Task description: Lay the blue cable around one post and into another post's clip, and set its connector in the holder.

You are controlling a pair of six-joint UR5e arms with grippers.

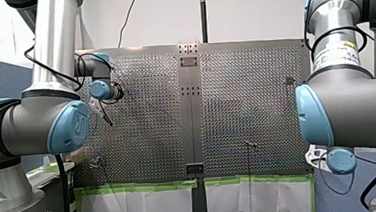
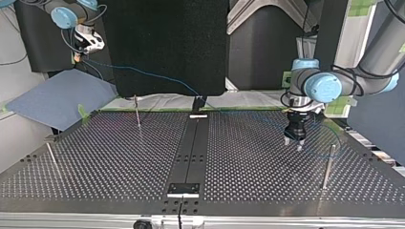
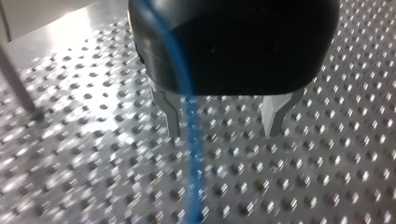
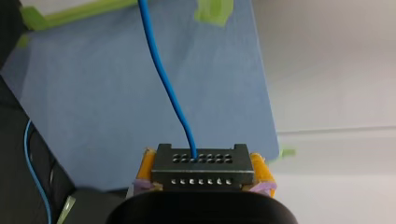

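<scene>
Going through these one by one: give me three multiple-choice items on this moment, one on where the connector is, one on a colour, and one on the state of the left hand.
1. Where is the connector?
A. Between my left hand's fingers
B. Between my right hand's pads
C. Lying loose, in neither hand

2. What colour are those pads?
A. Yellow
B. Green
C. White

3. How does my left hand stand to the blue cable?
A. Shut on it
B. Shut, with it lying off to one side
C. Open, with it passing between the fingers

Answers:
1 B: the right wrist view shows a pad pressed on each side of the connector.
2 A: yellow shows on both sides of the black block.
3 C: the left wrist view shows a wide gap between the fingers, with the cable running through it.
</scene>
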